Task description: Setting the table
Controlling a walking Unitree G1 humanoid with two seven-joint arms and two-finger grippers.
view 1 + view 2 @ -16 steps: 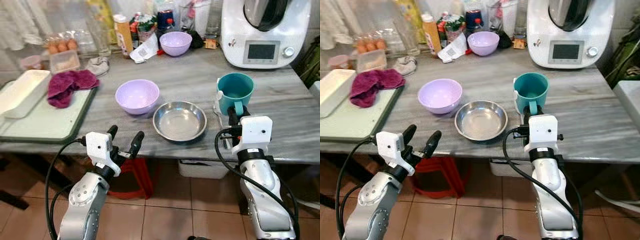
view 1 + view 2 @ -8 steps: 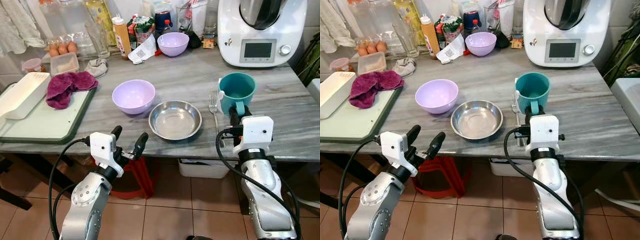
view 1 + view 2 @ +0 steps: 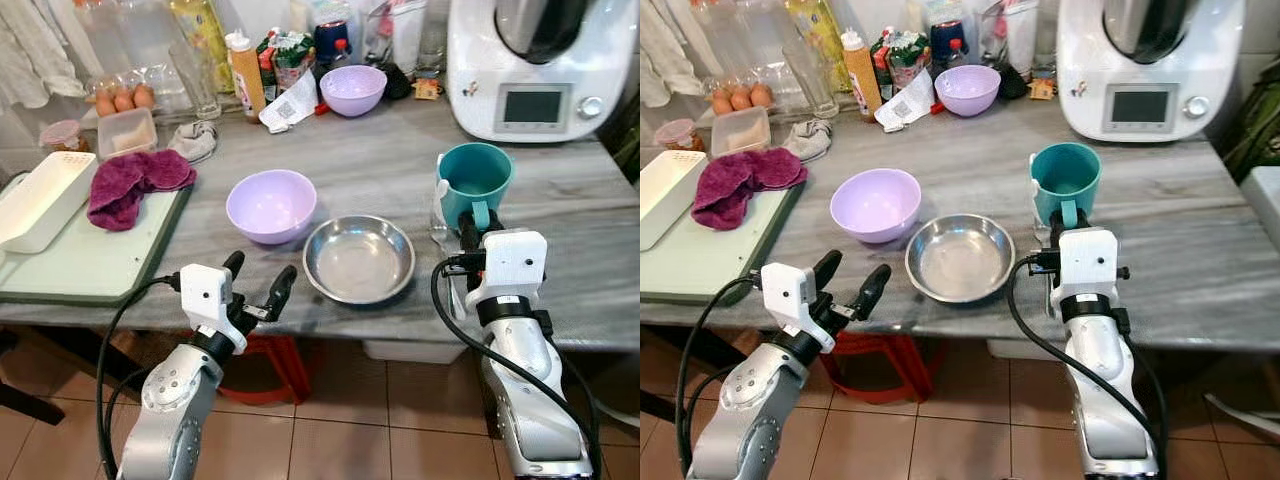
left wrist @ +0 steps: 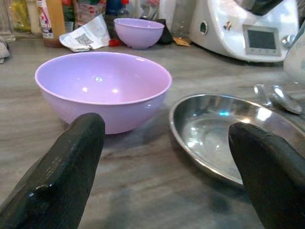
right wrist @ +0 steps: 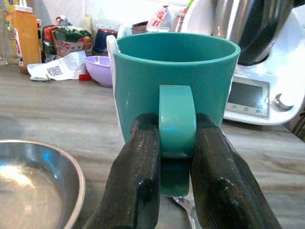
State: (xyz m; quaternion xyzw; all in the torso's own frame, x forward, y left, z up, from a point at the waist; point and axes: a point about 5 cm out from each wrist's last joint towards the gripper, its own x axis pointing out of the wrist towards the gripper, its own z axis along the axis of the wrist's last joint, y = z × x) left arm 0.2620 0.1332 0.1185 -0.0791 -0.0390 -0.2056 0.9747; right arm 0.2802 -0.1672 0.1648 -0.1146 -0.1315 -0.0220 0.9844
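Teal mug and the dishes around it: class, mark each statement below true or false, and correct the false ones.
1. The right end effector grips the teal mug by its handle. True.
2. The steel bowl holds soup. False: it is empty.
3. The left end effector is closed on the near purple bowl. False: its fingers are spread open, short of the bowl, holding nothing.
4. A second purple bowl sits at the back of the counter near a bottle with an orange label. True.
5. The purple cloth lies inside the steel bowl. False: it lies at the far left, on the green tray.
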